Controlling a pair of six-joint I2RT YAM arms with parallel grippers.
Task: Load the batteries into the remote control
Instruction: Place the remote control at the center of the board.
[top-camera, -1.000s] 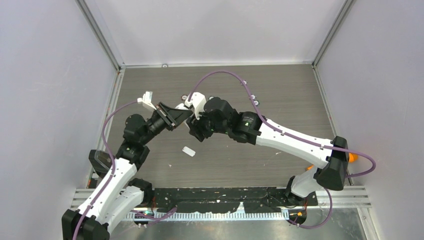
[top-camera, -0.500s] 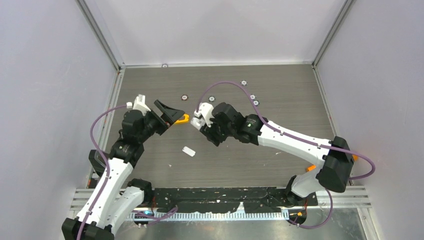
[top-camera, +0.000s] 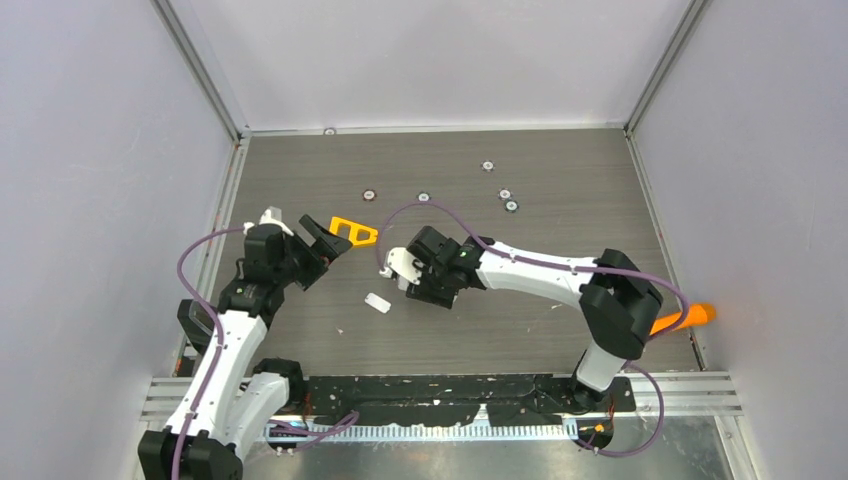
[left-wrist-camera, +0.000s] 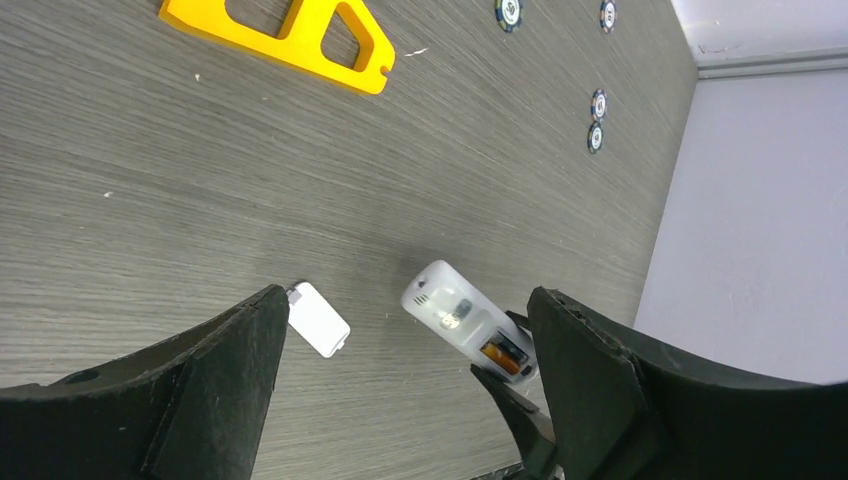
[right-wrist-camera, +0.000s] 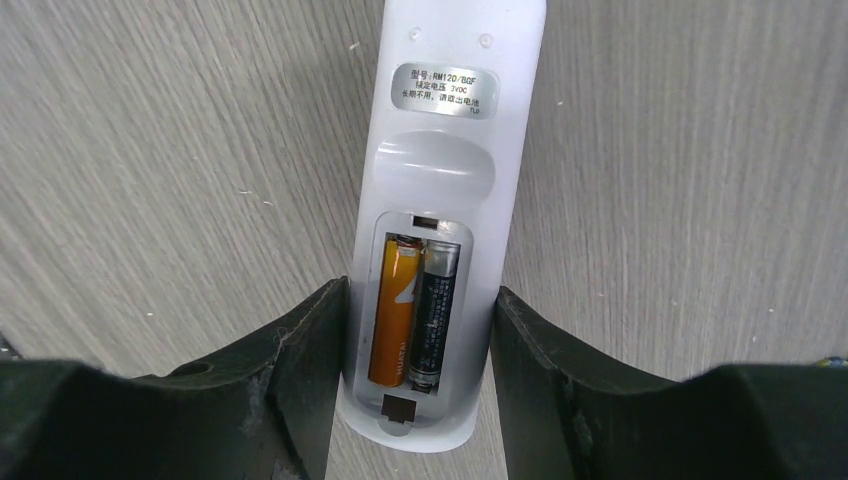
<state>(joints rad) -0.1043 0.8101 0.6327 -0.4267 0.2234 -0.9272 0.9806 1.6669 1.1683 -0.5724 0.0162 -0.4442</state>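
The white remote control (right-wrist-camera: 440, 150) is clamped by its sides in my right gripper (right-wrist-camera: 420, 385), back face up and battery bay uncovered. Both batteries lie side by side in the bay: the orange one (right-wrist-camera: 394, 310) on the left, the dark one (right-wrist-camera: 435, 315) on the right. From above, the remote (top-camera: 402, 262) sticks out of the right gripper (top-camera: 410, 274) low over the table's middle. My left gripper (top-camera: 326, 240) stands wide open and holds nothing, left of the remote. Its wrist view shows the remote (left-wrist-camera: 455, 312) between the left gripper's (left-wrist-camera: 405, 325) spread fingers, further off.
A small white tab (top-camera: 377, 302) lies on the table near the remote, also in the left wrist view (left-wrist-camera: 319, 319). A flat orange triangle (top-camera: 353, 230) lies by the left fingers. Several small discs (top-camera: 505, 194) dot the far table. An orange stick (top-camera: 686, 318) sits at the right edge.
The left gripper has opened and drawn back to the left, away from the remote. The right arm has carried the remote nearer and lower. The orange triangle now lies uncovered.
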